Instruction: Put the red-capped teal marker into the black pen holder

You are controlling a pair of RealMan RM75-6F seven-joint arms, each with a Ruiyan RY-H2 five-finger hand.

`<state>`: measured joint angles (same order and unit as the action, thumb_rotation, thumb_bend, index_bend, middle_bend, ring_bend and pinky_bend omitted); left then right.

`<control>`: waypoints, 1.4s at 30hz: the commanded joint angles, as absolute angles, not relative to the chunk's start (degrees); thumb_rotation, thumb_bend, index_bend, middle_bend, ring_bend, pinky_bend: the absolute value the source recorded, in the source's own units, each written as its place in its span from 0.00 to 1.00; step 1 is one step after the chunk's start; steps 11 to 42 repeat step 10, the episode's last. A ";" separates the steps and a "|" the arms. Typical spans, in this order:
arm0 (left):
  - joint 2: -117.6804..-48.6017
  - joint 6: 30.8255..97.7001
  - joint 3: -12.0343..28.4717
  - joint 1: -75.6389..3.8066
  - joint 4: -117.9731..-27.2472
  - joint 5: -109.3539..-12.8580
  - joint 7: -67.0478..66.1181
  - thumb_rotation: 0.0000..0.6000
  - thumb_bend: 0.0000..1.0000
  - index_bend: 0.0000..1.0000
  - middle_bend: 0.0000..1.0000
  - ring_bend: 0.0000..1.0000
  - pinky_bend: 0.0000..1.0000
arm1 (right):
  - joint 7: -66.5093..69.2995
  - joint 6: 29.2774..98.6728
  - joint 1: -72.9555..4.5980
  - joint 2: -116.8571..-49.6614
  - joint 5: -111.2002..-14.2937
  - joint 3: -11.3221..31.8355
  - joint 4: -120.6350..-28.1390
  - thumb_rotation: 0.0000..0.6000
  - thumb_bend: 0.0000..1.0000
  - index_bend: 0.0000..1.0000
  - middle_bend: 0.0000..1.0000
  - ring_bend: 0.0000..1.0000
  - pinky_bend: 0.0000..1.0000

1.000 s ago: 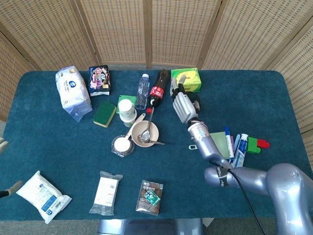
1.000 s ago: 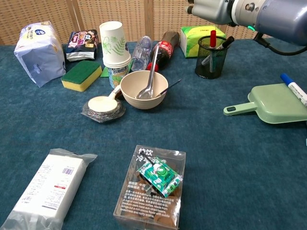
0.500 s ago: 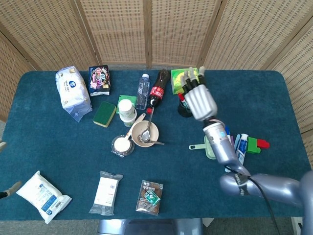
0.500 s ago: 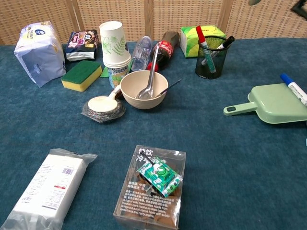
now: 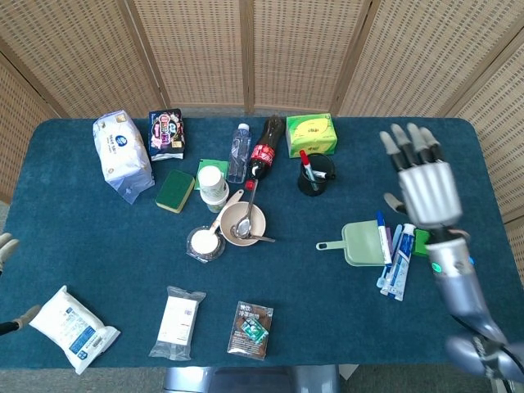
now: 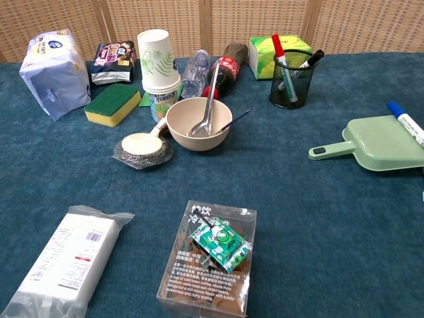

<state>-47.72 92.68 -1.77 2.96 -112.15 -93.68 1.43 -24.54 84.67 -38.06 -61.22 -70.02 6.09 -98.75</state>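
Nearest the robot, the boxed snack pack (image 6: 211,260) and the white packet (image 6: 61,260) lie on the blue table (image 6: 318,218), nothing touching them. At the far left edge of the head view, only the tips of the left hand (image 5: 6,246) show, but they stand well apart, so it is spread. Over on the right, the right hand (image 5: 424,182) hangs above the table, fingers spread wide, holding nothing, well apart from the holder. Below it, the green dustpan (image 6: 377,142) lies with a blue marker (image 6: 404,122) along its edge. Further back, there it is: the red-capped teal marker (image 6: 283,65) stands tilted inside the black pen holder (image 6: 291,81), red cap up, beside a black pen (image 6: 307,63). By my reading the task is done, and nothing is left but resting the arm.
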 commanded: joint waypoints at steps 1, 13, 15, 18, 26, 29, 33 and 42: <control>-47.98 92.82 -1.84 3.03 -112.34 -94.02 0.83 1.00 0.18 0.00 0.00 0.00 0.00 | -15.03 88.53 -30.01 -58.57 -76.17 2.61 -96.47 1.00 0.00 0.08 0.00 0.00 0.16; -48.63 92.73 -1.87 3.16 -112.56 -93.86 -1.18 1.00 0.18 0.00 0.00 0.00 0.00 | -11.87 91.53 -20.81 -58.76 -77.73 -0.47 -93.42 1.00 0.00 0.15 0.00 0.00 0.11; -48.63 92.73 -1.87 3.16 -112.56 -93.86 -1.18 1.00 0.18 0.00 0.00 0.00 0.00 | -11.87 91.53 -20.81 -58.76 -77.73 -0.47 -93.42 1.00 0.00 0.15 0.00 0.00 0.11; -48.63 92.73 -1.87 3.16 -112.56 -93.86 -1.18 1.00 0.18 0.00 0.00 0.00 0.00 | -11.87 91.53 -20.81 -58.76 -77.73 -0.47 -93.42 1.00 0.00 0.15 0.00 0.00 0.11; -48.63 92.73 -1.87 3.16 -112.56 -93.86 -1.18 1.00 0.18 0.00 0.00 0.00 0.00 | -11.87 91.53 -20.81 -58.76 -77.73 -0.47 -93.42 1.00 0.00 0.15 0.00 0.00 0.11; -48.63 92.73 -1.87 3.16 -112.56 -93.86 -1.18 1.00 0.18 0.00 0.00 0.00 0.00 | -11.87 91.53 -20.81 -58.76 -77.73 -0.47 -93.42 1.00 0.00 0.15 0.00 0.00 0.11; -48.63 92.73 -1.87 3.16 -112.56 -93.86 -1.18 1.00 0.18 0.00 0.00 0.00 0.00 | -11.87 91.53 -20.81 -58.76 -77.73 -0.47 -93.42 1.00 0.00 0.15 0.00 0.00 0.11; -48.63 92.73 -1.87 3.16 -112.56 -93.86 -1.18 1.00 0.18 0.00 0.00 0.00 0.00 | -11.87 91.53 -20.81 -58.76 -77.73 -0.47 -93.42 1.00 0.00 0.15 0.00 0.00 0.11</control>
